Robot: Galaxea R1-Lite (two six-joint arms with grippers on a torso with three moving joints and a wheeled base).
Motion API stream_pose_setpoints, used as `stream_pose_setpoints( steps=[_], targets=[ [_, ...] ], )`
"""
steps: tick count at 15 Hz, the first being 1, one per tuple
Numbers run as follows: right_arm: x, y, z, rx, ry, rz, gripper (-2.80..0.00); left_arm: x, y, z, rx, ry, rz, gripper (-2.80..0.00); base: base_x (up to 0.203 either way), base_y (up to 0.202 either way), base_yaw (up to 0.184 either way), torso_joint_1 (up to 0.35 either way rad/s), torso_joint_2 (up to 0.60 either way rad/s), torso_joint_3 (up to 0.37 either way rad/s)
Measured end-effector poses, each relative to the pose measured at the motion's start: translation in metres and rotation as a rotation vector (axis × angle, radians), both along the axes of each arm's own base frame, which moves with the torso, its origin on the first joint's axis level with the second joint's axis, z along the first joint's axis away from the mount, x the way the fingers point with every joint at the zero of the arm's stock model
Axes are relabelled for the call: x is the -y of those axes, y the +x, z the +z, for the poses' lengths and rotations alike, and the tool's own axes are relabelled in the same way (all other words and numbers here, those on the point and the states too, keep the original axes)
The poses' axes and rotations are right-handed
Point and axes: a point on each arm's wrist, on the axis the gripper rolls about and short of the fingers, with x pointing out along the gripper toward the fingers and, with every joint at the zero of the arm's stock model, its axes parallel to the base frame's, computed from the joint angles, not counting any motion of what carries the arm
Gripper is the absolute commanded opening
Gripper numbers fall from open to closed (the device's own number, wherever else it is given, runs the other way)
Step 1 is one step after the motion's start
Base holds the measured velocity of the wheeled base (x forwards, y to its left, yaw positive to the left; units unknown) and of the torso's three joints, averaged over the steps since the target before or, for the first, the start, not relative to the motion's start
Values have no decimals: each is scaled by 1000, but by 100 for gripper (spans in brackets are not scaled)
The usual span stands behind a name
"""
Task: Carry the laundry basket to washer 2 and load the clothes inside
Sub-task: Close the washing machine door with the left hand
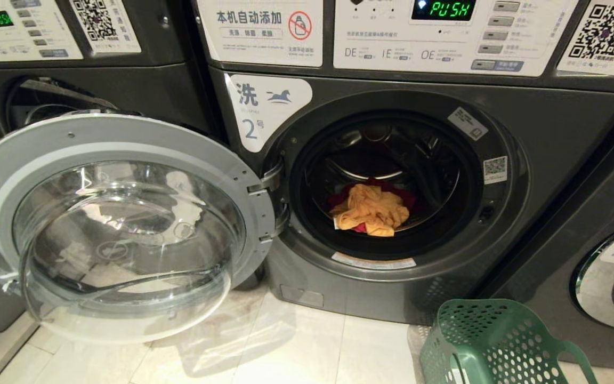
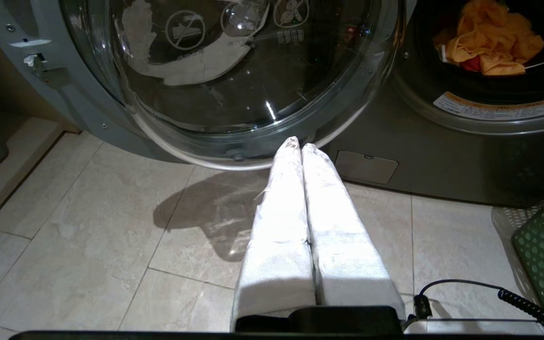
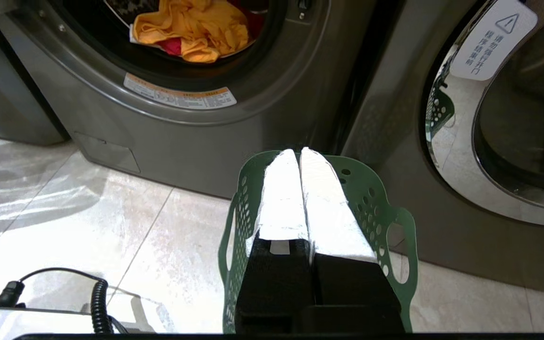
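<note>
We looked straight at washer 2 [image 1: 392,181], its round door [image 1: 115,224] swung wide open to our left, and there the clothes [image 1: 373,210] lay inside the drum, the yellow-orange garment on top with red showing beneath it. The display [image 1: 443,9] above read PUSH in green. The laundry basket [image 1: 493,344] stood on the tiled floor [image 1: 264,346] at the lower right, just before the neighbouring machine [image 1: 605,256], and we saw nothing in the part of it that showed. Our left end effector [image 2: 301,146] hung low over the floor near the open door, fingers pressed together, gripping nothing. Our right end effector [image 3: 299,152] hovered over the basket, also fully closed and empty.
</note>
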Motion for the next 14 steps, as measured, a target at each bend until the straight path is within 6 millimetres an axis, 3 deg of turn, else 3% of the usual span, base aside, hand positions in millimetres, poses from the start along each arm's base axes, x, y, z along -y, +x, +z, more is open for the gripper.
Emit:
stream_pose_setpoints(
  steps=[8, 14],
  targets=[
    [0, 0, 0, 0, 0, 1, -280, 0, 0, 0, 0, 2, 0, -280, 3, 0, -16, 3, 2, 30],
    [0, 0, 0, 0, 4, -1, -280, 0, 0, 0, 0, 2, -1, -280, 1, 6, -190, 2, 1, 4]
  ],
)
